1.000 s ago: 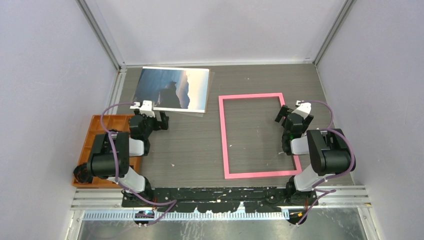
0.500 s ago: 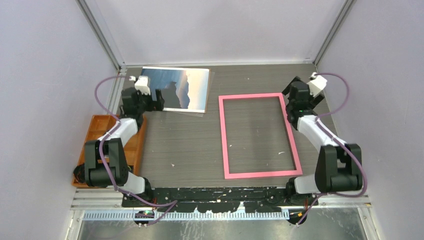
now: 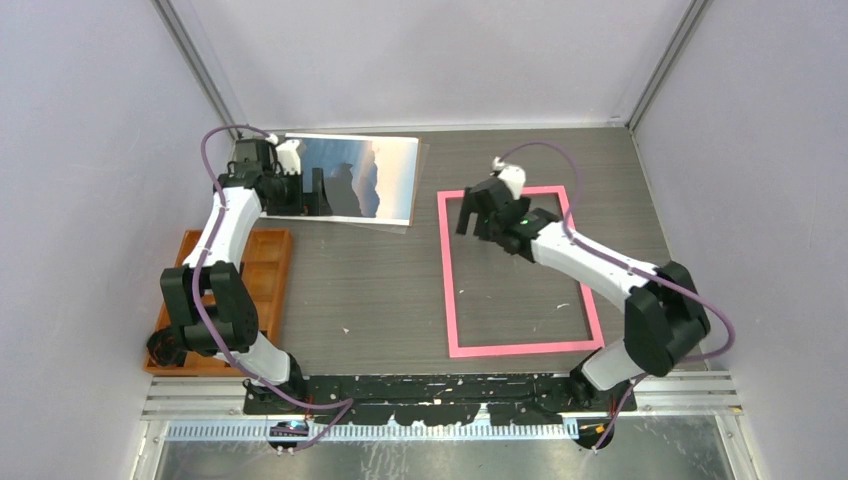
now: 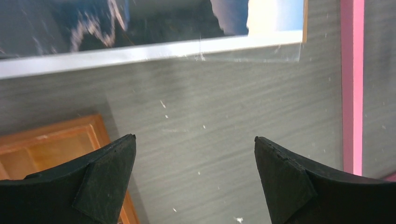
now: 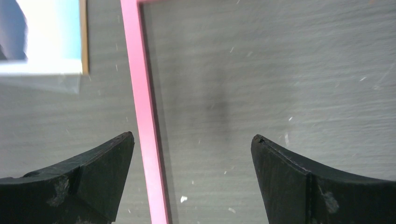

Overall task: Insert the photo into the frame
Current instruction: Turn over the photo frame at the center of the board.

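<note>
The left arm (image 3: pixel 225 225) and right arm (image 3: pixel 590 262) have glossy black joint housings and white link shells. Each carries a looping purple cable (image 3: pixel 540 144). The fingers (image 4: pixel 100 186) are matte black wedges with scuffed, chipped tips.

You are seeing the photo (image 3: pixel 355 180) lying flat, picture side up, by the far left corner of the desk (image 3: pixel 370 290): blue sea, dark mountains, pale sky. The thin pink frame (image 3: pixel 445 270) is lying flat right of centre, apart from it.
</note>
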